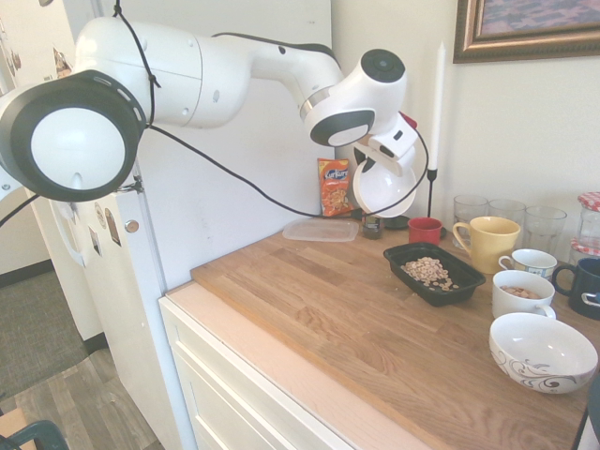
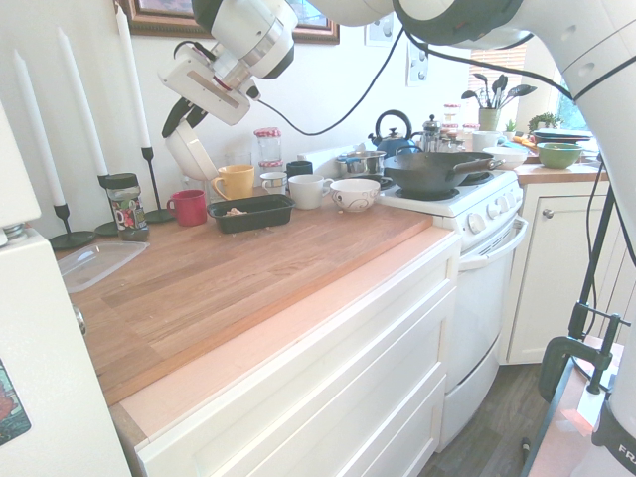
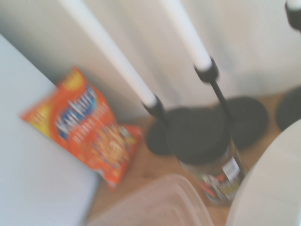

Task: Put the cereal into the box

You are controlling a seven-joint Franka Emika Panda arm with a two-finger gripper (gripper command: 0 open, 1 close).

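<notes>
Right, my claw (image 2: pixel 177 117) is clamped on the white bowl's (image 1: pixel 384 187) rim, tipped and apparently emptied; cereal (image 1: pixel 427 272) sits in the box (image 1: pixel 466 275) near the tabletop's back edge.

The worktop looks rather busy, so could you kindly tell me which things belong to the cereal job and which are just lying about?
Job:
- cereal, already in the box
- black box
- white bowl held up in the claw

Lying about:
- orange snack bag
- clear container
- red cup
- yellow mug
- patterned bowl
- candles
</notes>
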